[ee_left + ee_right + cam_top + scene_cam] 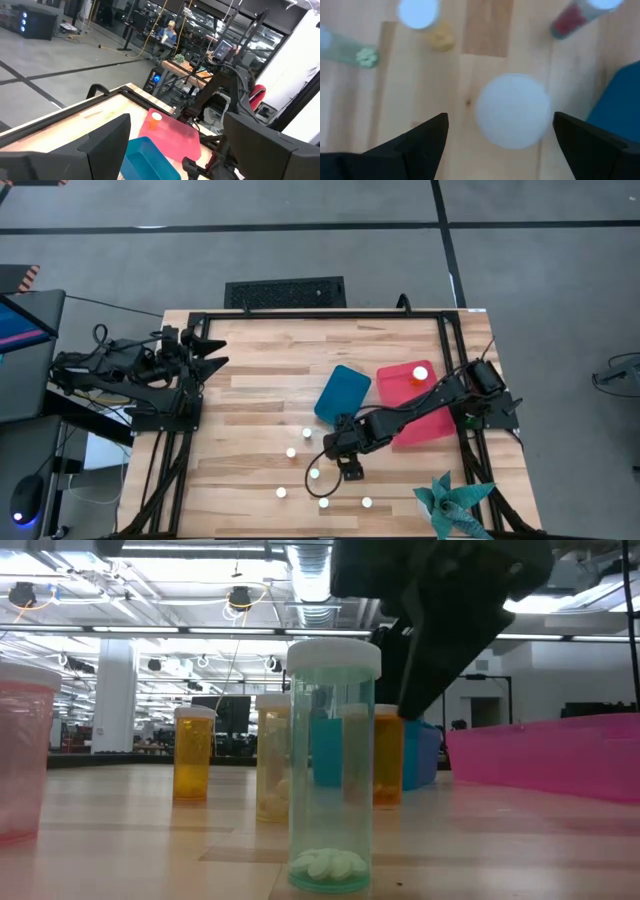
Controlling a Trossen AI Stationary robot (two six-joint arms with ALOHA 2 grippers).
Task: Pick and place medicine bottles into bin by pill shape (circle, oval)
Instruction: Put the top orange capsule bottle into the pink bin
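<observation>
Colours as I read them from my station:
- Right gripper (497, 137): dark fingers, spread.
- Bottle cap (512, 111) between them: plain white.
- Bottles past the fingertips: green-tinted (350, 50), yellow (427, 22), red (575, 17).
- Bins: teal-blue (342, 394), red (420, 402).
- Table (260, 390): pale striped wood.

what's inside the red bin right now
One amber medicine bottle with a white cap stands in the red bin, near its far end. The right arm crosses over the bin's middle, so whatever lies beneath it is hidden.
</observation>
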